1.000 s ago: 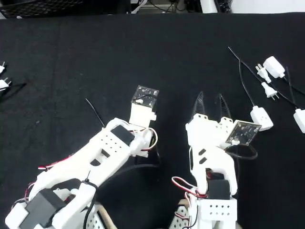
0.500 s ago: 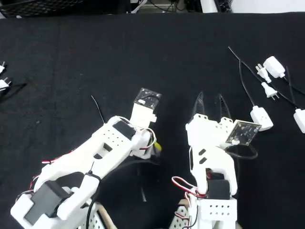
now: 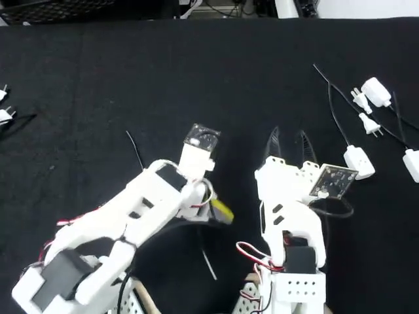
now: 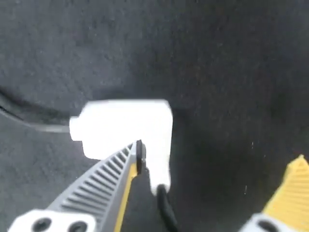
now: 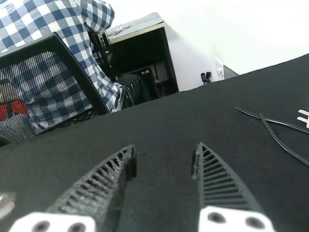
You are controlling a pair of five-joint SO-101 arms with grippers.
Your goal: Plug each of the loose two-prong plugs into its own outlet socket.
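Close under my left gripper (image 4: 217, 157) lies a white outlet block (image 4: 125, 128) with a dark cable on the black cloth. Its jaws are open: the grey finger tip rests over the block's edge and the yellow-padded finger (image 4: 289, 188) stands well apart. In the high view this gripper (image 3: 213, 208) points down beneath the left arm's wrist, one yellow finger (image 3: 221, 210) showing. My right gripper (image 3: 288, 147) hovers open near the table's middle with nothing between its dark fingers (image 5: 104, 186). Two loose two-prong plugs (image 3: 371, 124) and white outlet blocks (image 3: 359, 160) lie at the far right.
More white plug parts (image 3: 5, 116) sit at the left table edge. Thin black cables (image 3: 334, 104) run across the right side. A black cable loop (image 3: 190, 226) lies under the left arm. A mesh chair (image 5: 43, 92) stands beyond the table's far edge.
The left arm shifted slightly and its gripper opened, the yellow finger swinging out to the right from under the wrist. The right arm kept still.
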